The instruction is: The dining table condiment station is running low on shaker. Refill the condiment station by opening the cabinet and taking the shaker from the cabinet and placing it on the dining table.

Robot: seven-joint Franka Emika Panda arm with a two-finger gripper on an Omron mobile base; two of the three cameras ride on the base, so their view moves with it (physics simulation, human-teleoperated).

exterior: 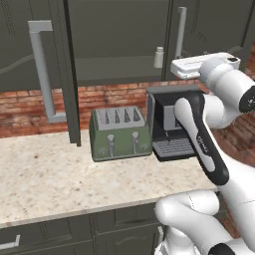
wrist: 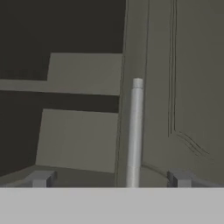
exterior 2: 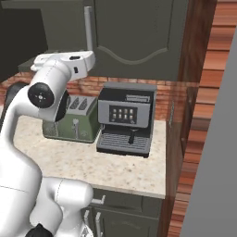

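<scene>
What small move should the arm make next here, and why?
Probably shift the gripper toward the open side and reach in for the shaker. The cabinet has its left door swung open, the shaker stands on the shelf, and the open gripper faces the closed door's handle.

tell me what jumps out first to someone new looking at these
The cabinet stands open above the counter, its left door swung out, with the tiny pale shaker on the shelf inside. The end effector, fingers apart, faces a door handle. Below sit a green toaster and a coffee machine.
</scene>
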